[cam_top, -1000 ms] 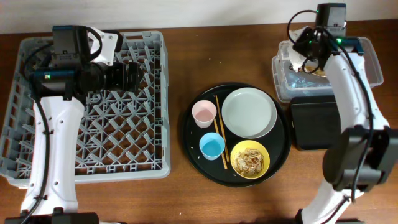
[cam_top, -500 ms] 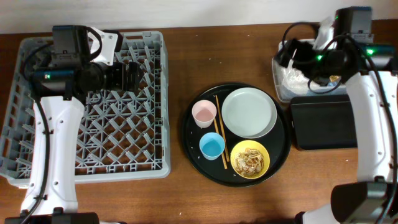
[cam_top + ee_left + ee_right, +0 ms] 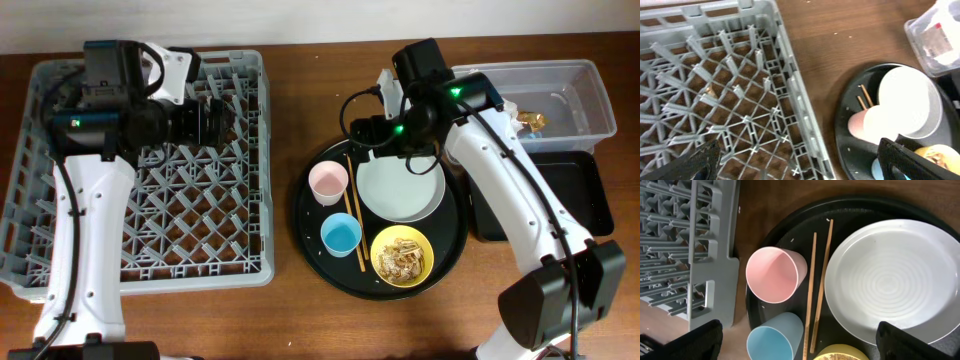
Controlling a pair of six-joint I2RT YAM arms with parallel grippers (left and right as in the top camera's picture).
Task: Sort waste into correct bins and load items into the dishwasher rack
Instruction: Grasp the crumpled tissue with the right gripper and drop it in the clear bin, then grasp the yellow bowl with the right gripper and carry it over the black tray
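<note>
- My right gripper (image 3: 800, 342), fingers spread wide and empty, hangs above the chopsticks (image 3: 813, 290), between pink cup (image 3: 775, 274) and plate (image 3: 890, 280).
- My left gripper (image 3: 800, 162), equally wide, hovers over the dishwasher rack (image 3: 791, 86).

One pink cup (image 3: 328, 181), one blue cup (image 3: 341, 235), one plate (image 3: 405, 196), one bowl (image 3: 374, 255), two chopsticks (image 3: 354, 215), one rack (image 3: 180, 222), one clear tub (image 3: 560, 74), one black tray (image 3: 548, 200).

Probably a robotics lab mock-kitchen: wooden table (image 3: 285, 90), dishwasher rack (image 3: 200, 225), plain white wall (image 3: 320, 15).
</note>
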